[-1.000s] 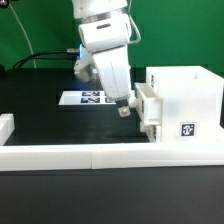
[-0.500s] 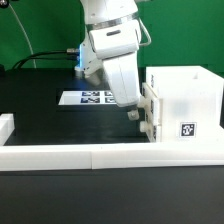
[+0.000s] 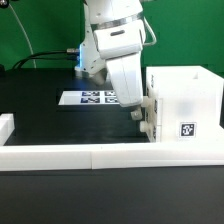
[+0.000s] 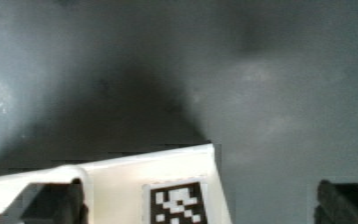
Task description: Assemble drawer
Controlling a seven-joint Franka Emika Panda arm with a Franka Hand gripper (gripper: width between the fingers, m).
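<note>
I have the counter (image 3: pixel 40 115) in sight as a black surface, with a low white border wall (image 3: pixel 100 155) running along its near edge. The biggest task piece is the drawer housing (image 3: pixel 185 100), a tall white box standing at the exterior view's right end of that wall, just behind it. It carries 1 black-and-white tag (image 3: pixel 187 130) on its near face.

The arm (image 3: pixel 112 35) comes down from above, to the exterior view's left of the housing, and tilts toward it. A drawer tray (image 3: pixel 151 110) sits at the housing's open side, facing the arm; I cannot tell how far in it sits. The end effector (image 3: pixel 139 112) is low against that side, right at the tray's outer face. From the exterior view I cannot tell whether it touches the tray.

Behind the arm, farther from the border wall than the housing is, the marker board (image 3: pixel 90 98) lies flat on the counter, partly hidden by the arm.

In the wrist view I see 2 dark fingertips (image 4: pixel 43 205) set wide apart, with nothing clamped between them. A white corner of the tray (image 4: pixel 149 185) with a tag (image 4: pixel 181 205) on it lies between them, over dark counter (image 4: pixel 158 70).
</note>
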